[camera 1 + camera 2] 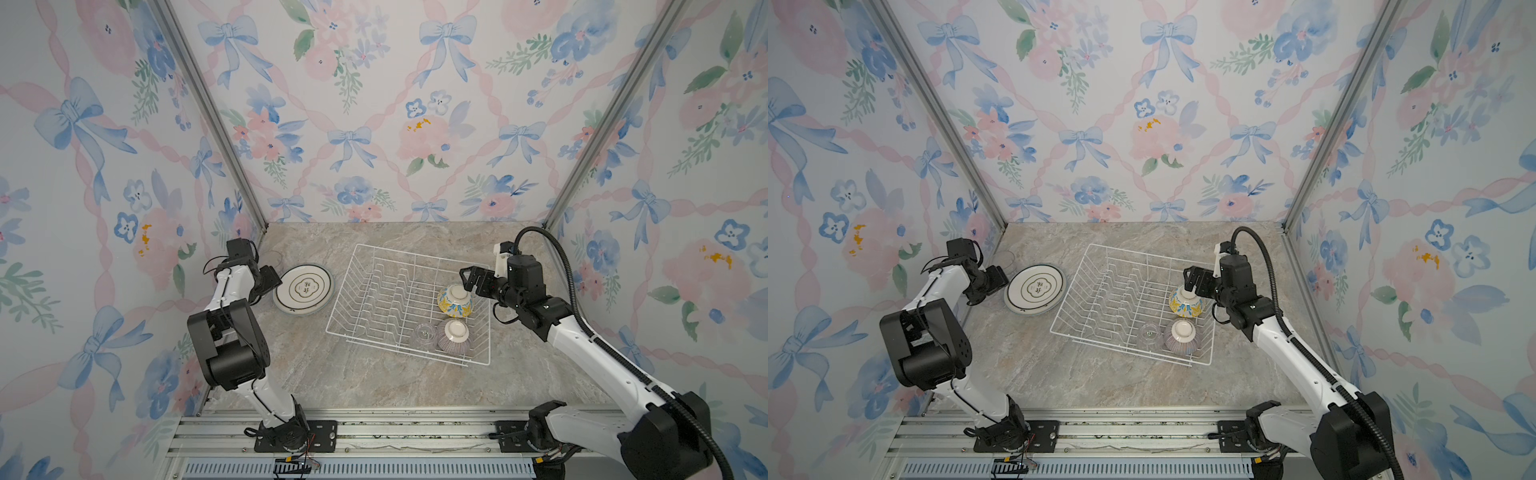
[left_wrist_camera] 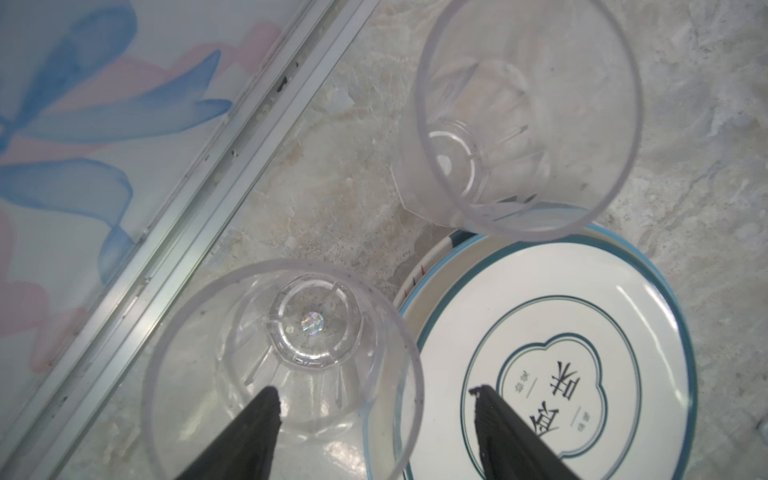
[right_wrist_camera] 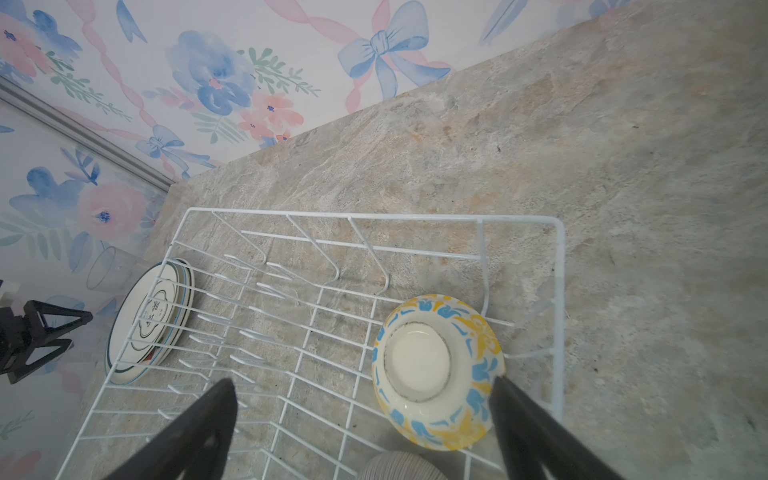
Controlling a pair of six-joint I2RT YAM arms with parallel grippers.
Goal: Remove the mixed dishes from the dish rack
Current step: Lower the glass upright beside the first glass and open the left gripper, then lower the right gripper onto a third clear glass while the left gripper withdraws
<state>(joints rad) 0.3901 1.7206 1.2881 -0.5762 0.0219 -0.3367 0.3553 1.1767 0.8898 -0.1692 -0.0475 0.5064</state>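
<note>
Right wrist view: right claw [image 3: 361, 409] angled down, spread open over the upturned floral bowl [image 3: 436, 370].

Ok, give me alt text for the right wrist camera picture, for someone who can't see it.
An open right end effector hovers over an upside-down yellow-blue floral bowl in a white wire dish rack on a marbled counter. Beyond the rack lies a stack of plates, with a clear glass behind it.
</note>
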